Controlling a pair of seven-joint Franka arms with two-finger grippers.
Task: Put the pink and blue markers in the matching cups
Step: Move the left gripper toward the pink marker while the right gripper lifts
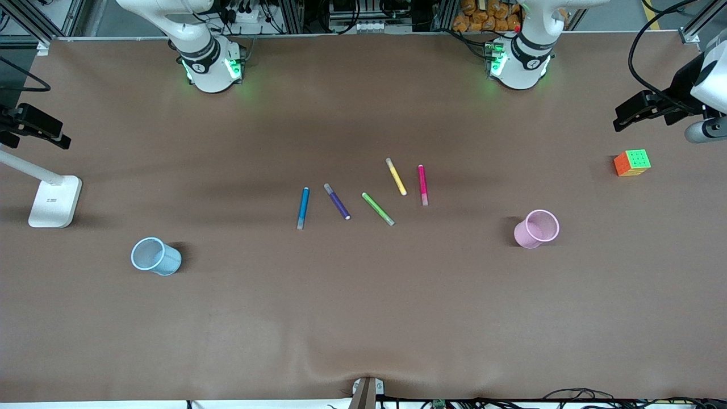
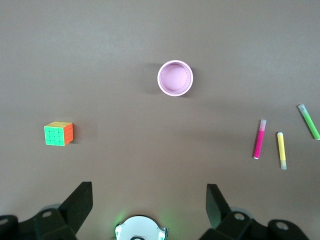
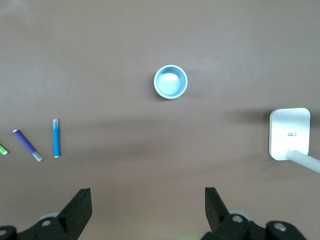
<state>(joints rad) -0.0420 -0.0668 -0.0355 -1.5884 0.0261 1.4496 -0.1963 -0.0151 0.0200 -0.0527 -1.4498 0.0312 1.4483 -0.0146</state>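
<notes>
Brown table [image 1: 363, 318], both arms parked high, nothing touched yet.

Pens lie in a loose row mid-table, none touching. Blue pen [image 1: 303, 208] sits at the right arm's end of the row; pink pen [image 1: 422, 184] at the left arm's end. Between them: purple pen [image 1: 337, 201], green pen [image 1: 378, 209], yellow pen [image 1: 396, 176].

Blue cup [image 1: 155, 256] stands upright toward the right arm's end, nearer the front cam than the pens. Pink cup [image 1: 537, 228] stands upright toward the left arm's end. Each cup is well apart from its pen but on the same side as it, so, judging by layout, each arm serves its own colour w/o crossing.

Left gripper [image 2: 149, 200]: fingers spread wide, empty, up over table near its base. Right gripper [image 3: 148, 202]: same, spread and empty.

Off-task: colour cube [image 1: 632, 162], white lamp base [image 1: 55, 200].
</notes>
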